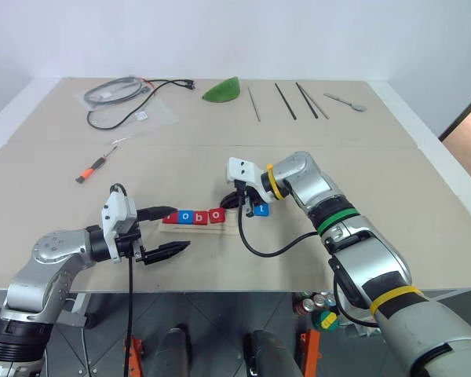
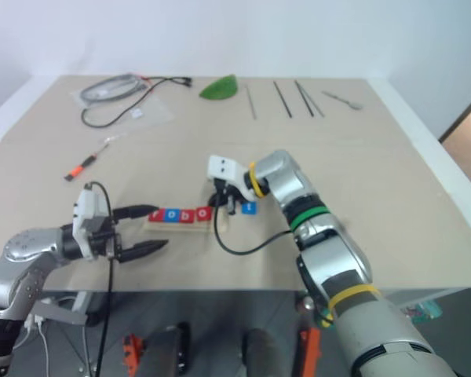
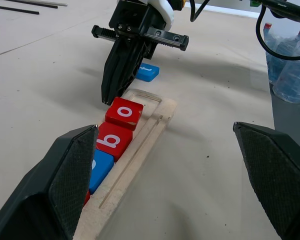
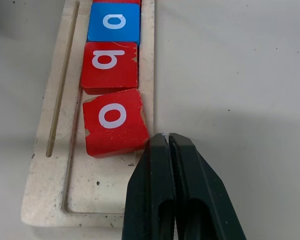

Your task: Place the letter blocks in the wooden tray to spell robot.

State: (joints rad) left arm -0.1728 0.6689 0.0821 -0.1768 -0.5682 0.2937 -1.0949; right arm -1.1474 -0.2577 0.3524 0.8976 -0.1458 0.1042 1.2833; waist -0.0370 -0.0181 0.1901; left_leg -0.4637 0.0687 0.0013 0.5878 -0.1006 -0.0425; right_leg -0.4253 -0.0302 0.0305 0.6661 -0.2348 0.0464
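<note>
Tray (image 4: 45,197): lies flat on the table (image 1: 377,173), long axis from left to right, between both grippers.
Blocks in tray: four; red o (image 4: 115,122) is last, a little skewed; first block mostly hidden.
Loose block: one blue t (image 1: 264,209), just right of the tray.
Right gripper (image 4: 167,145): clenched, empty, tips at the o's corner.
Left gripper (image 1: 163,232): wide apart, empty.

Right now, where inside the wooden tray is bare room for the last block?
The wooden tray has one bare slot at its end, past the red o block. The shut right gripper crowds that spot. The blue t block lies outside.
</note>
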